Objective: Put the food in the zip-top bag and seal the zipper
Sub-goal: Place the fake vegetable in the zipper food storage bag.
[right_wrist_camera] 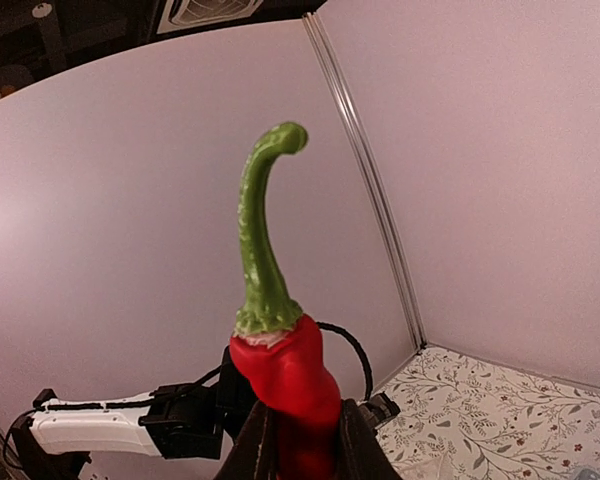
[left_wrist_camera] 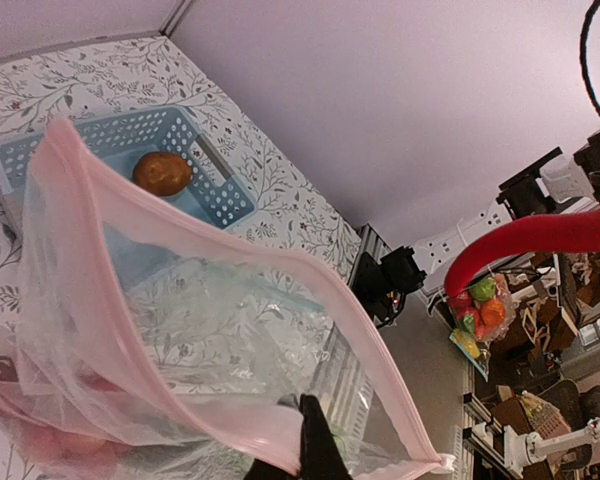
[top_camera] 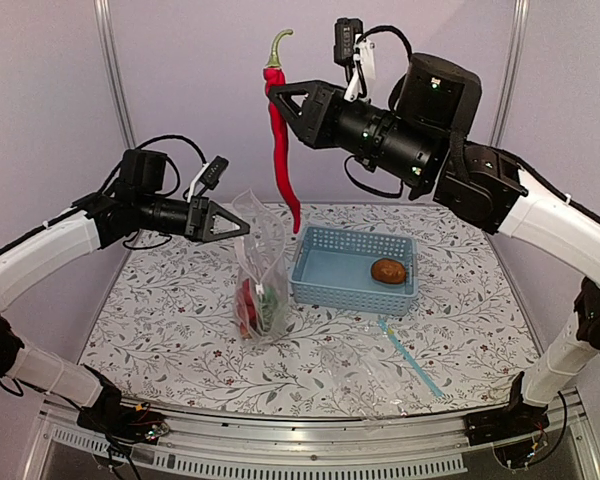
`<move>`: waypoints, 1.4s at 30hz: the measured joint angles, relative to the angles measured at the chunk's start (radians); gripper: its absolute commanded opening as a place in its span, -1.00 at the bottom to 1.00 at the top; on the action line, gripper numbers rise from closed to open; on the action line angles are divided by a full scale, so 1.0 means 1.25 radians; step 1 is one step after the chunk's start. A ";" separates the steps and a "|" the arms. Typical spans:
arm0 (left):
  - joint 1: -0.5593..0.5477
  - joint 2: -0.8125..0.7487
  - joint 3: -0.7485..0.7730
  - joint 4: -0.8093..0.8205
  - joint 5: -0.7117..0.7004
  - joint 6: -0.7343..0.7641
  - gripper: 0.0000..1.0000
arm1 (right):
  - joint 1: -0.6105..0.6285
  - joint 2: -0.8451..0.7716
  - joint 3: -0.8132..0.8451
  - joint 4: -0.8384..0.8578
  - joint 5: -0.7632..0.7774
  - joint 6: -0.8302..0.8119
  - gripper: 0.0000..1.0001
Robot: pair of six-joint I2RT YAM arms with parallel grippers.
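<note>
In the upper centre of the top view, my right end effector [top_camera: 277, 100] grips the chili [top_camera: 281, 160], so I should bring its tip left over the mouth and then down into the zip-top bag [top_camera: 263, 275] at centre left, whose mouth my left end effector [top_camera: 242, 223] pinches open.

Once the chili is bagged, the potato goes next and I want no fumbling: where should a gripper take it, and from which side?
Straight from above: the walls of the basket block a sideways approach, and the potato lies near the right wall. Close across its narrow middle; the oval lies flat, long axis roughly left to right.
</note>
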 measured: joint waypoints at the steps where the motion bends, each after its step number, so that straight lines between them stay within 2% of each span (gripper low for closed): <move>1: 0.000 0.000 0.000 0.000 0.000 0.000 -1.00 | 0.000 0.007 0.003 0.013 0.000 0.000 -0.74; 17: 0.000 0.000 -0.002 0.000 0.003 0.000 -1.00 | 0.012 0.113 0.039 0.078 0.003 0.018 -0.74; 27: 0.000 0.000 -0.002 0.000 0.002 0.000 -1.00 | 0.016 0.165 0.023 0.081 0.052 0.020 -0.75; 42: 0.000 0.000 -0.002 0.000 0.002 0.000 -1.00 | 0.016 0.189 -0.066 -0.038 0.096 0.127 -0.78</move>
